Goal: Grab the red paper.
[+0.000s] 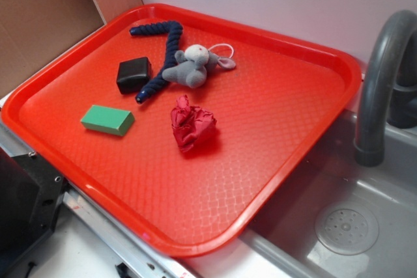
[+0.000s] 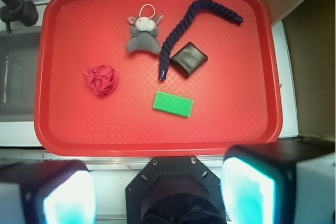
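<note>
A large orange-red tray (image 2: 58, 129) is seen carrying everything. Above its near edge the hand (image 2: 157, 192) is held wide open and empty. A dark blue rope (image 2: 176, 35) lies toward the far edge, beside a grey plush mouse (image 2: 143, 34). The red paper (image 2: 101, 80) sits alone toward the sink-side edge, well apart from the hand.

You see the orange-red tray (image 2: 58, 129) carrying the red paper (image 2: 101, 80), a grey plush mouse (image 2: 143, 35), navy rope (image 2: 181, 30), black block (image 2: 189, 59) and green block (image 2: 173, 104).
</note>
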You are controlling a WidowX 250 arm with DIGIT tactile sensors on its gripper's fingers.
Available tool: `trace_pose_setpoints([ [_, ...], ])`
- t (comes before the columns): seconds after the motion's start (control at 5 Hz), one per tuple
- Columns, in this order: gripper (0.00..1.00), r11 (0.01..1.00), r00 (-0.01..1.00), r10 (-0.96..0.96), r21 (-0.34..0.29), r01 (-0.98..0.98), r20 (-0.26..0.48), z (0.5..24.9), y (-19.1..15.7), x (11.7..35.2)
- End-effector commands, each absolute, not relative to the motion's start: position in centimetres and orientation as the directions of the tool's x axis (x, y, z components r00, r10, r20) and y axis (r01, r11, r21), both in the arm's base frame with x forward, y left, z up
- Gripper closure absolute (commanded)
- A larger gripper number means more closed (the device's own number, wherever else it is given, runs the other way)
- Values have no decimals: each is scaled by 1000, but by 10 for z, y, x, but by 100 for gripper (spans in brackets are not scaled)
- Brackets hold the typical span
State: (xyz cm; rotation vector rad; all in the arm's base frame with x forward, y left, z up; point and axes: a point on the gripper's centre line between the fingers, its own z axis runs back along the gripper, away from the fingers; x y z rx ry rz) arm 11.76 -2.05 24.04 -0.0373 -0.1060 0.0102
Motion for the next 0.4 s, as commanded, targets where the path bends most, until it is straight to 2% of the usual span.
trace_pose_setpoints([
  [0.0, 0, 999, 994, 12, -38, -8, 106, 240, -20, 118],
  [0.2, 0, 973, 958, 223, -98, -208, 181, 229, -29, 119],
])
